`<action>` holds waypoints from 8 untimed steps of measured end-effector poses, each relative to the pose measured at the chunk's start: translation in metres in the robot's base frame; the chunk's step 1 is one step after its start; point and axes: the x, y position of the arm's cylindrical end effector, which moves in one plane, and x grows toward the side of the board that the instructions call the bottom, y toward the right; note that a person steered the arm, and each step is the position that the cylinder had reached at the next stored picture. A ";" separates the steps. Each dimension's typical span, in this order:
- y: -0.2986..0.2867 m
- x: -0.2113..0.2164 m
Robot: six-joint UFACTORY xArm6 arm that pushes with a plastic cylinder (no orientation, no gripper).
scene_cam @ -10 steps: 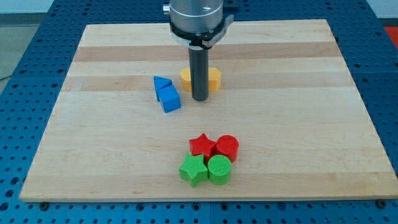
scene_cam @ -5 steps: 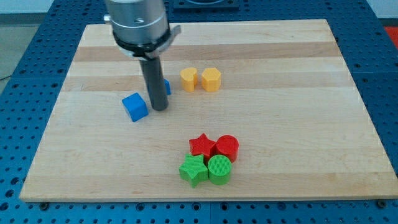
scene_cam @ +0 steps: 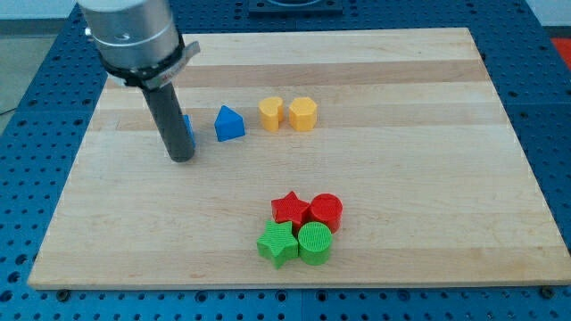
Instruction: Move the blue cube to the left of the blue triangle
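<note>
The blue triangle (scene_cam: 229,123) sits on the wooden board (scene_cam: 401,160), left of the two yellow blocks. The blue cube (scene_cam: 187,130) lies to its left, mostly hidden behind my rod; only a blue sliver shows at the rod's right edge. My tip (scene_cam: 181,158) rests on the board just in front of the blue cube, toward the view's bottom, and left of the blue triangle.
A yellow heart (scene_cam: 270,113) and a yellow hexagon (scene_cam: 302,113) stand right of the blue triangle. A red star (scene_cam: 290,208), red cylinder (scene_cam: 326,210), green star (scene_cam: 277,242) and green cylinder (scene_cam: 315,242) cluster near the view's bottom.
My rod has swept from the board's middle to the view's left. The blue cube has gone from below the triangle to its left, and the triangle now shows fully.
</note>
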 end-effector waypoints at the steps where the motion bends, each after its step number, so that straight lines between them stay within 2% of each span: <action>1: -0.002 0.007; 2: -0.034 0.021; 5: 0.024 -0.025; 6: 0.029 -0.025; 7: 0.005 -0.002; 8: -0.057 0.003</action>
